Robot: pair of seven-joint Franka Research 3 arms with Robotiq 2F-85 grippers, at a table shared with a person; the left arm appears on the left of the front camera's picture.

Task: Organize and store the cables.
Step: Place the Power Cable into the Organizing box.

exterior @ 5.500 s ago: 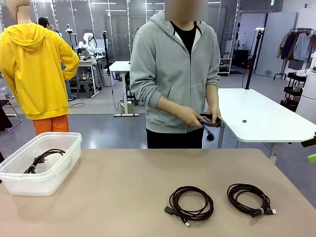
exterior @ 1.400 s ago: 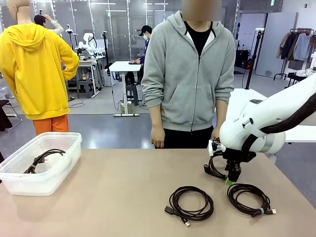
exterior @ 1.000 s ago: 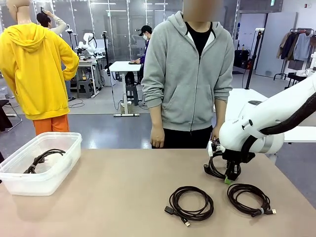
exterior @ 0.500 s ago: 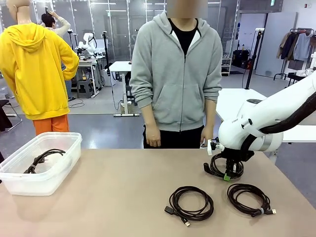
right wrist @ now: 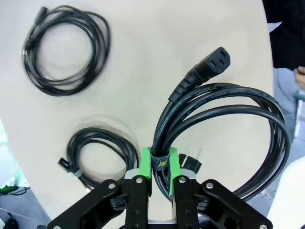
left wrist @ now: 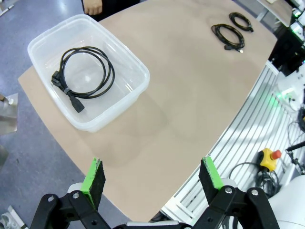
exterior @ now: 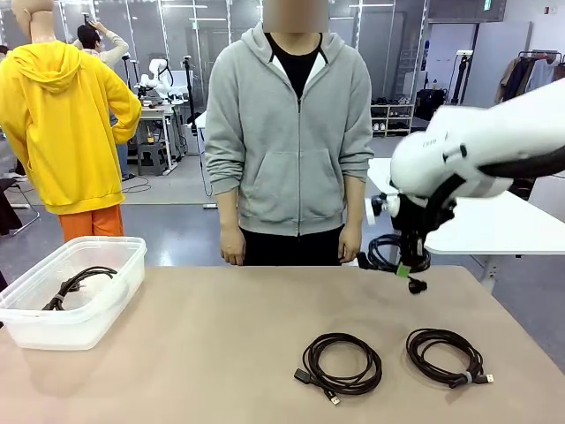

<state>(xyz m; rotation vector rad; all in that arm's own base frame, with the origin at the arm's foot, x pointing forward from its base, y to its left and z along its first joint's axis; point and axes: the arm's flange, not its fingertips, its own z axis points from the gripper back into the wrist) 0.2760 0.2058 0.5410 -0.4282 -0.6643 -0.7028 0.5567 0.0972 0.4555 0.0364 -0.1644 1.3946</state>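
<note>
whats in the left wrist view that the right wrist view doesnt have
Left wrist view: a clear bin holding one coiled cable, and the open left fingers.
Right wrist view: a thick power cord clamped at its strap between the shut right fingers.
Both: two loose coils lying apart on the tan table.

Right arm (exterior: 481, 150) raised, wrist down, right jaws pinched, left jaws spread wide
</note>
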